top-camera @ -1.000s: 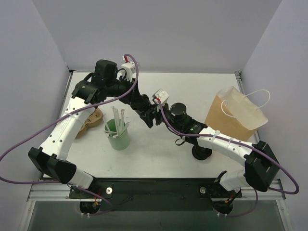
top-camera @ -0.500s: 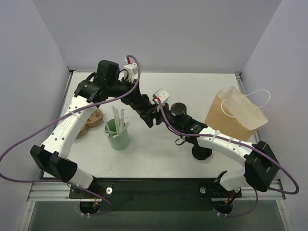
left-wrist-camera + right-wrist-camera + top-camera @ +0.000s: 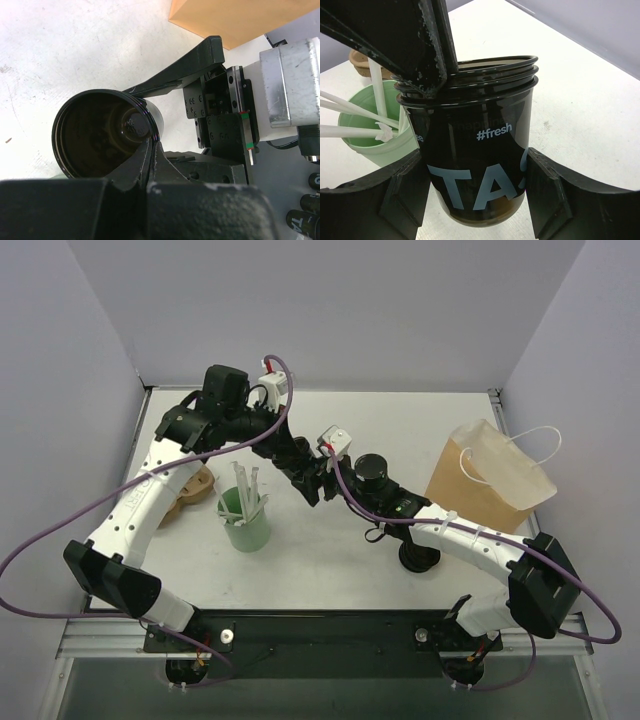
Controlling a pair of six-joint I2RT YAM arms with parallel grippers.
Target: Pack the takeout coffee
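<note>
Starting at the near edge of the white table (image 3: 400, 430), the two arms reach in from their bases and meet near the middle. A small black round thing (image 3: 420, 560) stands on the table under the right arm. It is partly hidden, so I cannot tell what it is.

A bit farther in, on the left, stands a light green round cup (image 3: 246, 530) with white sticks (image 3: 245, 490) poking out of it.

Just past it, to its right, is a stack of small round black paper cups (image 3: 480, 150). It is upright and dark inside, and it has "#fresh" on its side in pale letters. The right tool (image 3: 476, 165) is around the stack of small round black paper cups, with one finger pressed on each side of it. The left tool (image 3: 149, 147) comes from above. Its fingers are squeezed together on the stack's top edge, on the side near the light green round cup. So both tools have the stack at once. Its bottom is well off the table.

Over at the left side of the table lies a tan cardboard tray (image 3: 190, 490), partly under the left arm.

Farther back on the right stands a brown paper bag with white handles (image 3: 485, 485). It is open at the top and well apart from the stack.
</note>
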